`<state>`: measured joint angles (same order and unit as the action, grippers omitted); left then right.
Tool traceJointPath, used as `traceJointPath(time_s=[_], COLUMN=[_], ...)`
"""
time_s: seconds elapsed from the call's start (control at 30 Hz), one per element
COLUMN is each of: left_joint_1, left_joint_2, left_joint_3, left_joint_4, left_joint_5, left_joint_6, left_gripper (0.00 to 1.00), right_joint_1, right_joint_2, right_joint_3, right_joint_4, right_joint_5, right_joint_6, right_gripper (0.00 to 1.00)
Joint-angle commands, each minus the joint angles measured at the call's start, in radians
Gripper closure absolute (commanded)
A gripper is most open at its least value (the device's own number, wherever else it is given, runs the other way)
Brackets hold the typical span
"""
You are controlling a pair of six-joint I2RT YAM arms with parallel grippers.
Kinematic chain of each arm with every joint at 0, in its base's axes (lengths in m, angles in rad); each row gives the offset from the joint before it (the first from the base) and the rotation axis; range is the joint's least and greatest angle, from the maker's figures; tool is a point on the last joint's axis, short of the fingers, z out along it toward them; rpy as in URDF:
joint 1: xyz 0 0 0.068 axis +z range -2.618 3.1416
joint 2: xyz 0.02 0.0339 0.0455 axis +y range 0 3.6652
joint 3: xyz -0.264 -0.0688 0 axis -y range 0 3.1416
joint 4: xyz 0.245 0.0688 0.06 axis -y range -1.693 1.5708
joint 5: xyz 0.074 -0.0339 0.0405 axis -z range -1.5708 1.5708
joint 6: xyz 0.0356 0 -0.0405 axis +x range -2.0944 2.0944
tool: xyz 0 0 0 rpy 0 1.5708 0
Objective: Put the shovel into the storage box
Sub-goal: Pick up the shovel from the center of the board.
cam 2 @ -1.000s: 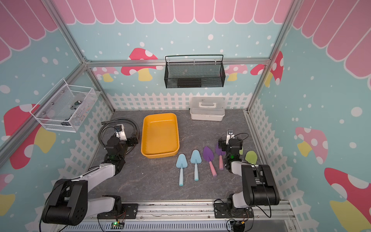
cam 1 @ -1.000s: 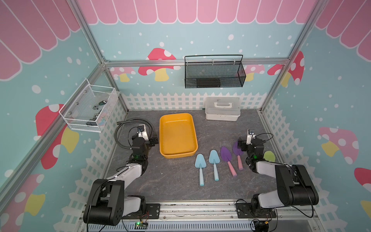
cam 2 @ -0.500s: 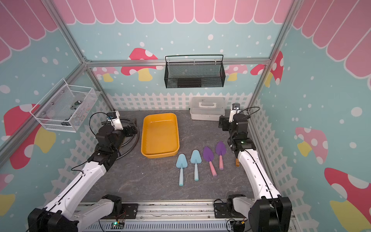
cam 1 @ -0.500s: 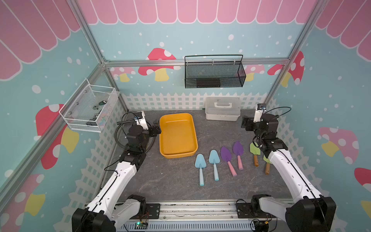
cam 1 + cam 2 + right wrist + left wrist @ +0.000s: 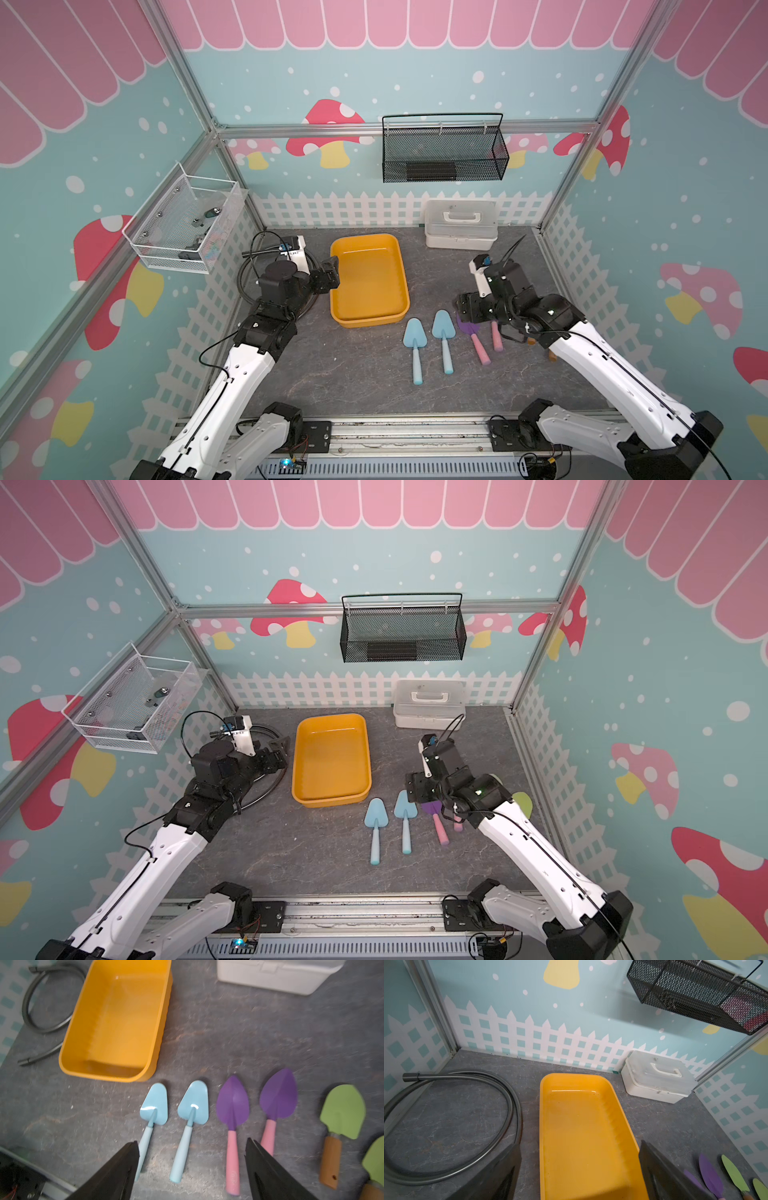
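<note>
My left gripper [image 5: 580, 1169] is spread wide and empty at the left rim of the storage box [image 5: 368, 282], whose floor is bare. My right gripper [image 5: 191, 1142] is also parted and holds nothing, above the shovel row. The blue shovels [image 5: 188, 1105] lie just beyond the box's near-right corner, with the purple shovels [image 5: 232, 1103] to their right. Open tabletop [image 5: 353, 374] lies nearer.

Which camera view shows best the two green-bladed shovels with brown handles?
The right wrist view: one of the green-bladed shovels lies whole there, the other is cut by the frame edge. In both top views the right arm hides nearly all of them. The left wrist view catches mostly their blades at its edge.
</note>
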<state>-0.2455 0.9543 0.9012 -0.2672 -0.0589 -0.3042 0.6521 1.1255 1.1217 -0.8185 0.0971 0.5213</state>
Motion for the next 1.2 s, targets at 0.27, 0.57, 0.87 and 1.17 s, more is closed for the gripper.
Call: traceJointPath(time_s=[0.27, 0.57, 0.87, 1.17], left_joint_1=[-0.011, -0.011, -0.011, -0.011], left_joint_2=[-0.007, -0.006, -0.008, -0.027], left_joint_3=[0.005, -0.032, -0.045, -0.057], left_joint_4=[-0.044, -0.036, -0.036, -0.042], left_joint_5=[0.04, 0.033, 0.019, 0.016], left_joint_6=[-0.024, -0.029, -0.014, -0.013], left_gripper=[0.06, 0.05, 0.04, 0.04], right_joint_1=[0.21, 0.274, 0.305, 0.328], right_joint_2=[0.277, 0.42, 0.503, 0.558], right_joint_3=[-0.033, -0.02, -0.044, -0.085], right_joint_4=[-0.017, 0.065, 0.102, 0.148], right_joint_5=[-0.008, -0.136, -0.192, -0.224], right_joint_6=[0.116, 0.119, 0.118, 0.139], right_gripper=[0.2, 0.21, 0.28, 0.35])
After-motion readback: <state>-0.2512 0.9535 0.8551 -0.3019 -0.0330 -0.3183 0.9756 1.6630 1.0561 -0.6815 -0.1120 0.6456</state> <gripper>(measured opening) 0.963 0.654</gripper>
